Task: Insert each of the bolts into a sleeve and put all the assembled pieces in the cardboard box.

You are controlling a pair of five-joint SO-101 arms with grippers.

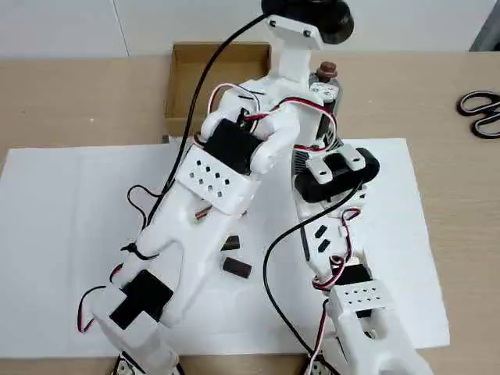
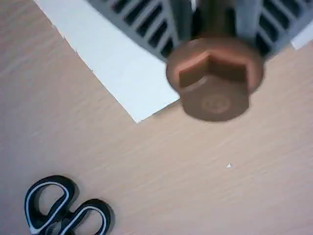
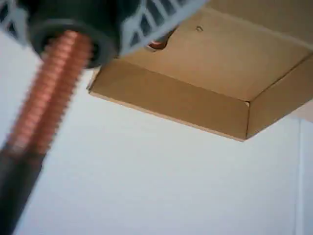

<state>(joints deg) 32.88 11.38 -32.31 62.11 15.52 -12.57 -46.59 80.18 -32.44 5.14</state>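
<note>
High view: two loose sleeves (image 1: 237, 267) lie on the paper (image 1: 78, 219) as left pincer (image 2: 215, 29) pinches a bolt (image 2: 215, 81) & right pincer (image 3: 73, 24) grips its sleeve (image 3: 58, 35) nr the cardboard box (image 3: 171, 105), so by the look of it this piece is mid-assembly, not yet boxed.

Half the scissors (image 1: 480, 112) beyond the high view's edge; cardboard box (image 1: 187, 78) partly behind an arm (image 1: 226, 168).

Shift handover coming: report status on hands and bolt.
Left hand shut on brown hex bolt. Right hand shut on black sleeve, threaded shaft just entering it. Loose sleeve on paper; scissors off it.
</note>
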